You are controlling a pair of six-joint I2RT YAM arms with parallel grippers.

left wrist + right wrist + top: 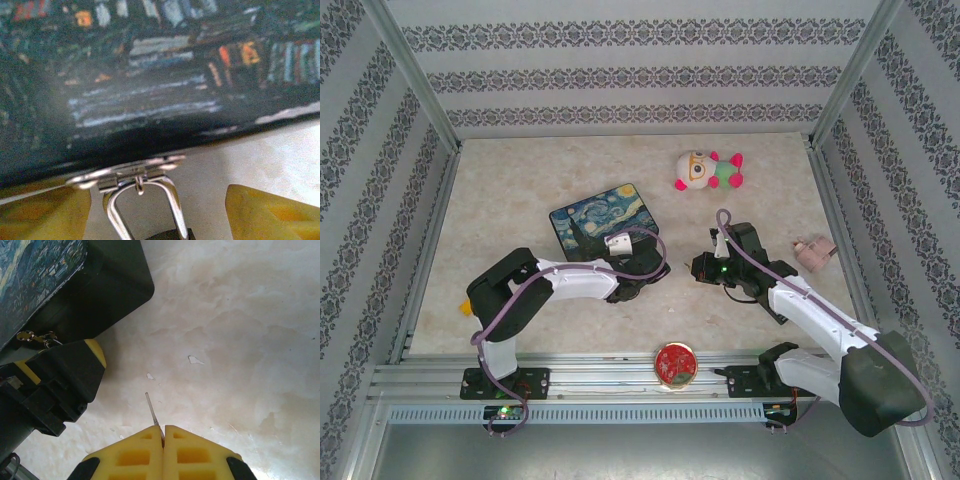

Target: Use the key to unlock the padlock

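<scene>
The padlock (146,201) hangs by its silvery shackle from the hasp (125,172) on the side of the starry-night tin (600,220). My left gripper (157,220) is open, with a yellow finger (45,215) on each side of the shackle and a gap on both sides. In the right wrist view the brass-coloured hasp (27,336) shows at the tin's edge, just above the left gripper's black body (55,385). My right gripper (163,427) is shut on the key (151,407). The key's thin shaft sticks out over the table, a short way right of the left gripper (638,278).
A plush toy (708,170) lies at the back, right of centre. A small pink object (812,250) sits by the right wall. A round red disc (675,363) rests at the near edge between the arm bases. Patterned walls close in the table on three sides.
</scene>
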